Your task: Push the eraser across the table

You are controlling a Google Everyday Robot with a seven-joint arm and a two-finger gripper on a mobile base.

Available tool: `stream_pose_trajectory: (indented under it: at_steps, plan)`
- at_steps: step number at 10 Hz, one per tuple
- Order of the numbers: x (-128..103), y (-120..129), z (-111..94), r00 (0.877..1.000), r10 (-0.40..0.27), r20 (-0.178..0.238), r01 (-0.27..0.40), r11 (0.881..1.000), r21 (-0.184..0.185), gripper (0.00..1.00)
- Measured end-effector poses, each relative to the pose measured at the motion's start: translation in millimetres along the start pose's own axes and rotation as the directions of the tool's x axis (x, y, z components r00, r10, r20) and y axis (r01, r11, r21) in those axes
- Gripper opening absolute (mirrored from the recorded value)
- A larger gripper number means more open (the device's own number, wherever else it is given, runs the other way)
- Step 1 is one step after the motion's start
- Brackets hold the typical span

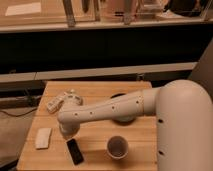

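The eraser (75, 151), a flat black slab, lies near the front edge of the light-wood table (95, 137), left of centre and angled slightly. My white arm reaches in from the right across the table. Its gripper (68, 132) hangs down at the arm's left end, just behind and above the far end of the eraser. I cannot tell whether it touches the eraser.
A pale whitish block (43, 138) lies at the front left. A white cup (118, 147) stands right of the eraser. A white object (62, 100) lies at the back left. A dark round thing (121, 96) is partly hidden behind the arm.
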Motion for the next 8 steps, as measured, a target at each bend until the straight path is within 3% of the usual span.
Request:
stream_pose_trajectory:
  at_steps: [8]
  plan:
    - [21.7, -1.0, 21.8, 0.998, -0.053, -0.016, 0.053, 0.998, 0.012, 0.0]
